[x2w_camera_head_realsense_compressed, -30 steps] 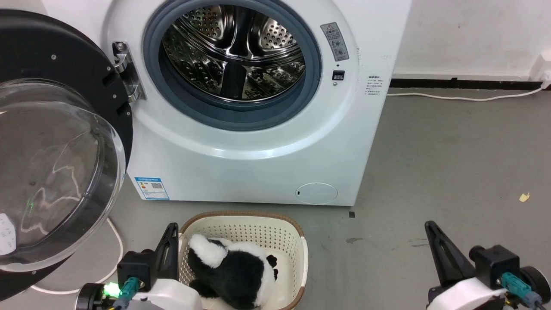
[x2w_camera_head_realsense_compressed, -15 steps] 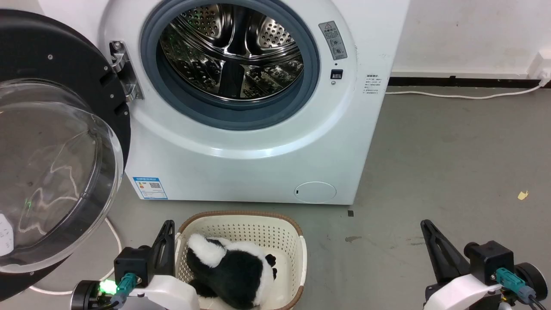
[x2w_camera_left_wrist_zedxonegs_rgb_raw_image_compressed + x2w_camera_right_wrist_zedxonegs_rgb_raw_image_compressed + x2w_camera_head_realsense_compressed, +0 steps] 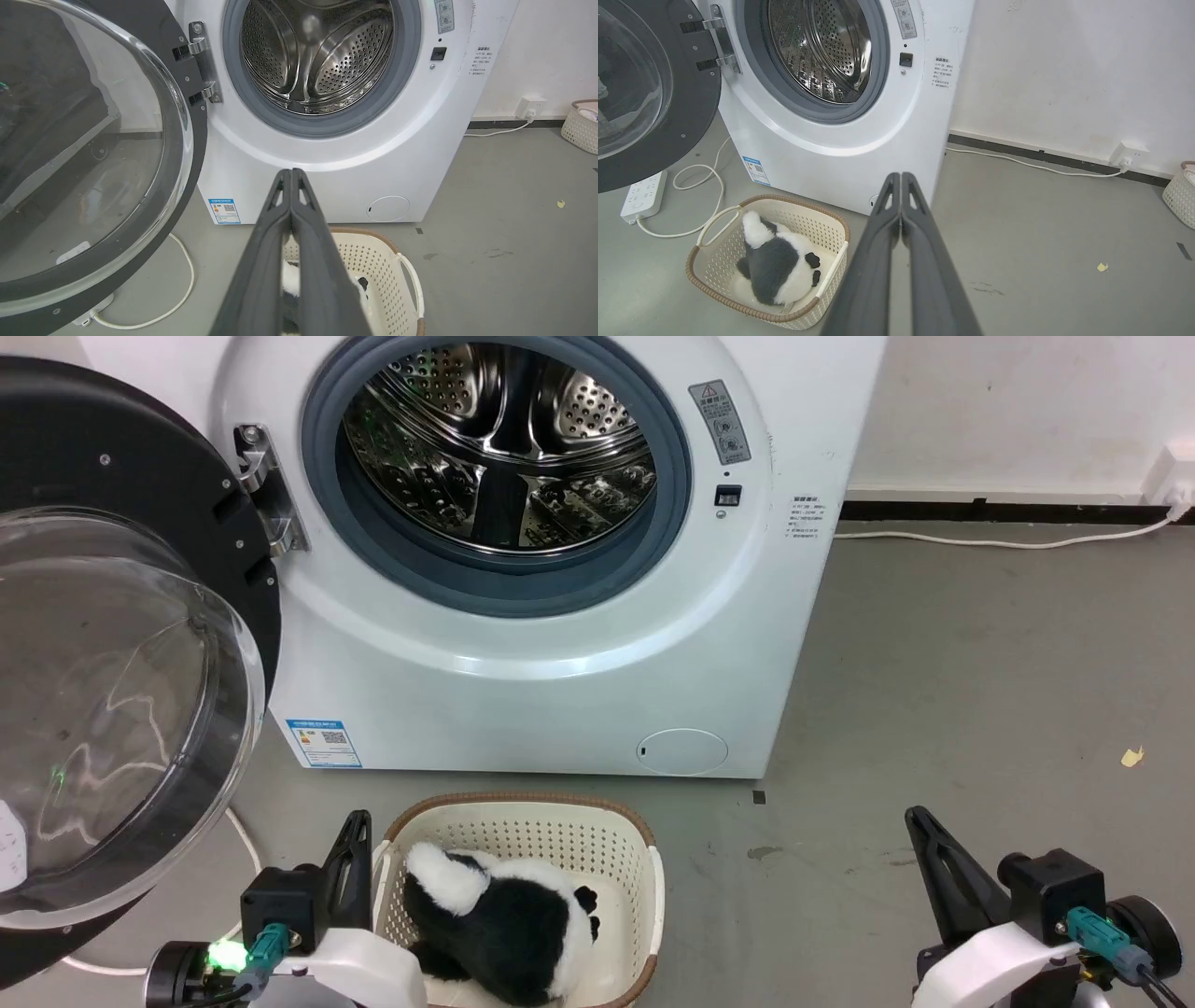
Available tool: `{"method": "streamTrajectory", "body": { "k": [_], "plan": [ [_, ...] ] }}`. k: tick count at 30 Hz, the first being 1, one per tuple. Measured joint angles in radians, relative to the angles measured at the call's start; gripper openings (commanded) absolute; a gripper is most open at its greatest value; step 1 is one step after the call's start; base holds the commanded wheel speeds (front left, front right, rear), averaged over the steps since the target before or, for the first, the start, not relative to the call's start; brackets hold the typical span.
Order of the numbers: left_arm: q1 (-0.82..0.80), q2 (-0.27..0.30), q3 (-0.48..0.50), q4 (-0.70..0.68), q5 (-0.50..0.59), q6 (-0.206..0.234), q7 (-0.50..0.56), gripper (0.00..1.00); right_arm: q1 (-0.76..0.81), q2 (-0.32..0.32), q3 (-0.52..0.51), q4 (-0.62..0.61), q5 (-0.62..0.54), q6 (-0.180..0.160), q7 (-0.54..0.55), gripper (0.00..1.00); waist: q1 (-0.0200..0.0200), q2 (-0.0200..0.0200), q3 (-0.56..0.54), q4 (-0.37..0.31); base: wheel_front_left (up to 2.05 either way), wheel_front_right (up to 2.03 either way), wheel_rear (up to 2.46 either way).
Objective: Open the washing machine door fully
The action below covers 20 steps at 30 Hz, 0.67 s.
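Observation:
The washing machine (image 3: 560, 644) stands white and boxy before me, its steel drum (image 3: 499, 448) bare inside the grey gasket. The washing machine door (image 3: 103, 653), glossy black with a bulging clear glass bowl, is swung wide to the left on its hinge (image 3: 266, 485); it also fills the left of the left wrist view (image 3: 88, 154). My left gripper (image 3: 355, 826) is shut, low at the lower left beside the basket, touching nothing. My right gripper (image 3: 920, 821) is shut and empty at the lower right, over bare floor. Both are well short of the door.
A cream basket (image 3: 644, 877) holding a black-and-white plush toy (image 3: 504, 924) sits on the floor right in front of the machine. A white cable (image 3: 247, 859) loops under the door to a power strip (image 3: 642, 196). Another basket (image 3: 1178, 196) stands by the far right wall.
The whole head view has shifted a little up and left, so the camera moved. Both grippers sit slightly higher in the picture. The door stands as before.

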Motion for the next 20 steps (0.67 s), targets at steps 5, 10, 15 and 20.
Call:
{"method": "streamTrajectory", "body": {
  "k": [5,10,15,20],
  "plan": [
    [0.0,0.0,0.002,0.0,0.0,0.0,0.0,0.0,0.0,0.0,0.0,0.0,0.0,0.0,0.0,0.0,0.0,0.0,0.0,0.0,0.0,0.0,0.0],
    [0.0,0.0,0.002,0.0,0.0,0.0,0.0,0.0,0.0,0.0,0.001,0.0,0.0,0.0,0.0,0.0,0.0,0.0,0.0,0.0,0.0,0.0,0.0],
    [0.0,0.0,0.002,0.0,0.0,0.0,0.0,0.0,0.0,0.0,0.0,0.0,0.0,0.0,0.0,0.0,0.0001,0.0,0.0,0.0,0.0,0.0,0.0],
    [0.0,0.0,0.002,0.0,0.0,0.0,0.0,0.0,0.0,0.0,0.001,0.0,0.0,0.0,0.0,0.0,0.0001,0.0,0.0,0.0,0.0,0.0,0.0]
  ]
}}
